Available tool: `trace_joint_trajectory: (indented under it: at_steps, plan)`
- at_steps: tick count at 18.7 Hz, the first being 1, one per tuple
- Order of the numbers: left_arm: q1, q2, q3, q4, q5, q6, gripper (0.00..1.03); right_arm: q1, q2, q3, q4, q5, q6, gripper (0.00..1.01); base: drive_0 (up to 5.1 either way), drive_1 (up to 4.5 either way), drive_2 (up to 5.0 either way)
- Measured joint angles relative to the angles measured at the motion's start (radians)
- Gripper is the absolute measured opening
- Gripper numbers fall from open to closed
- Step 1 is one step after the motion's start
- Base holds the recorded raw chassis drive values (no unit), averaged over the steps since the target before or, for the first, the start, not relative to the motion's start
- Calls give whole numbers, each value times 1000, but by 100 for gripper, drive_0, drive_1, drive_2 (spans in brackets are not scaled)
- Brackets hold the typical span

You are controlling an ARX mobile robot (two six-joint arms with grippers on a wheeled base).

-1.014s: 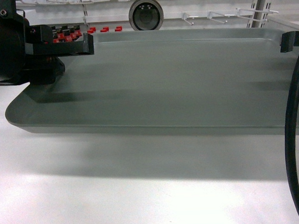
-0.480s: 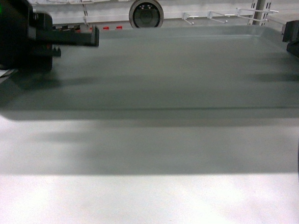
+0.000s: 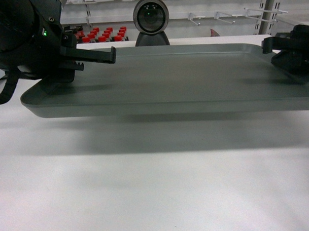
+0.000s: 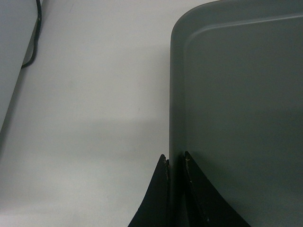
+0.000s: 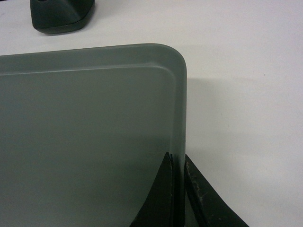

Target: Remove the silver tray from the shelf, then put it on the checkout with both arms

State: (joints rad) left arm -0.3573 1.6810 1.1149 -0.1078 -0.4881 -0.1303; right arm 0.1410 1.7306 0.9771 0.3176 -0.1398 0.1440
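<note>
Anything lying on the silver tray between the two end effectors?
No. In the head view the silver tray is bare between the left end effector and right end effector; both wrist views agree.

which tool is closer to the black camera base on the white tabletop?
Right. The right tool pinches the matte silver-grey metal tray at its right rim; the black camera base sits just past that tray's far edge. Left tool pinches the left rim; no base in its view.

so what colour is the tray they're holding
Matte grey-silver silver tray, plain, no pattern; clearest in the right wrist view.
</note>
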Motion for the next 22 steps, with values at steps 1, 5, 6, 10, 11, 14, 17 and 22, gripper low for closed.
trace_joint_trajectory:
  at_steps: [1,5,6,10,11,14,17,22]
  plan:
    - [8,28,27,0,6,0,3,0,29,40,-12,1,-11,3,0,0,0]
    - [43,106,104,4,29,6,3,3,122,161,-40,5,-34,3,0,0,0]
    - [47,126,118,-4,31,7,3,3,143,180,-51,5,-38,3,0,0,0]
    - [60,171,144,-6,35,29,3,11,215,225,-80,18,-40,3,0,0,0]
    - [67,178,151,-5,36,32,3,16,227,234,-75,20,-39,3,0,0,0]
    - [83,192,152,4,41,52,3,33,233,233,-63,35,-20,3,0,0,0]
    - [94,198,148,18,59,62,3,48,233,223,-56,61,-8,3,0,0,0]
    - [99,207,131,35,29,66,17,64,240,218,-77,71,-7,3,0,0,0]
